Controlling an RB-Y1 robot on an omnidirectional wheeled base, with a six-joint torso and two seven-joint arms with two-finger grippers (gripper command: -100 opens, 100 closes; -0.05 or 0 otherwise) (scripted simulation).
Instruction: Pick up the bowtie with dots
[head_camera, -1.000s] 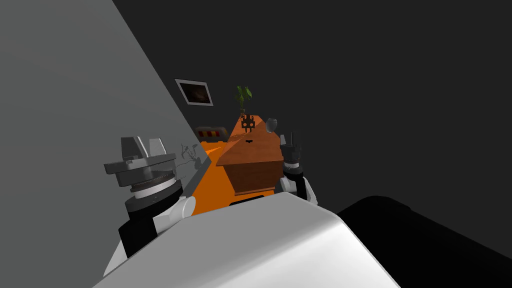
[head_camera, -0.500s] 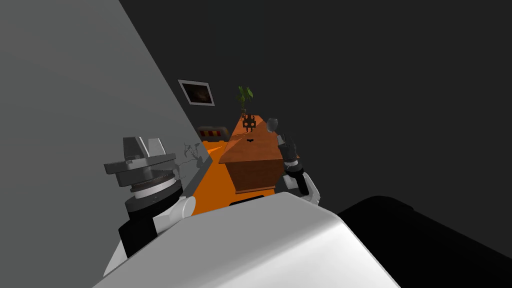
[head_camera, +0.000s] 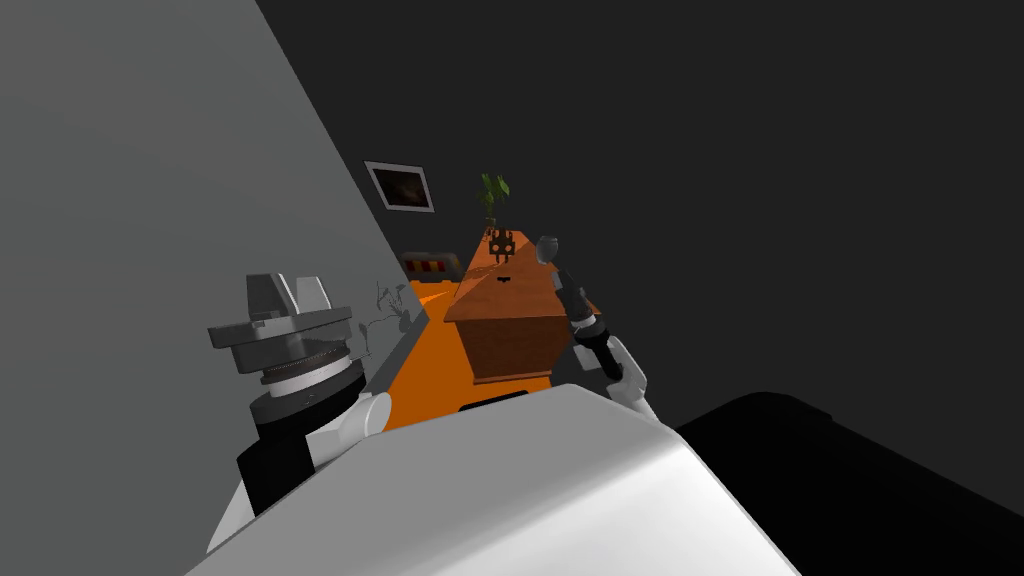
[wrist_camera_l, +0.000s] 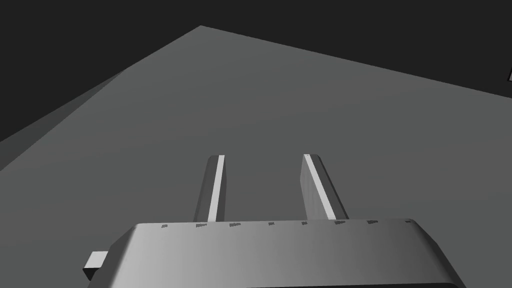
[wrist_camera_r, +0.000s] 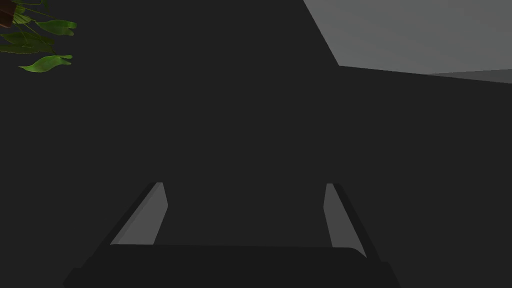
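The left gripper (wrist_camera_l: 263, 157) has a light grey box (wrist_camera_l: 280, 255) with a row of small dark marks along the edge nearest its fingers (wrist_camera_l: 216, 187), which are thin grey blades with pale strips. A small white tab (wrist_camera_l: 95, 263) juts from one corner of the box. Behind the box, the left arm (head_camera: 290, 440) shows a grey flanged disc, a ribbed ring, a white band and a black sleeve. The right gripper (wrist_camera_r: 243, 184) is darker, and the right arm (head_camera: 598, 350) is black and white.

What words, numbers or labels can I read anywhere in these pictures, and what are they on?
No readable text anywhere.
On the framed picture on the wall: none, just a dark image.
On the striped object beside the wooden table: none, only red and yellow bands.
On the bowtie lying on that table: too small to make out any marking.
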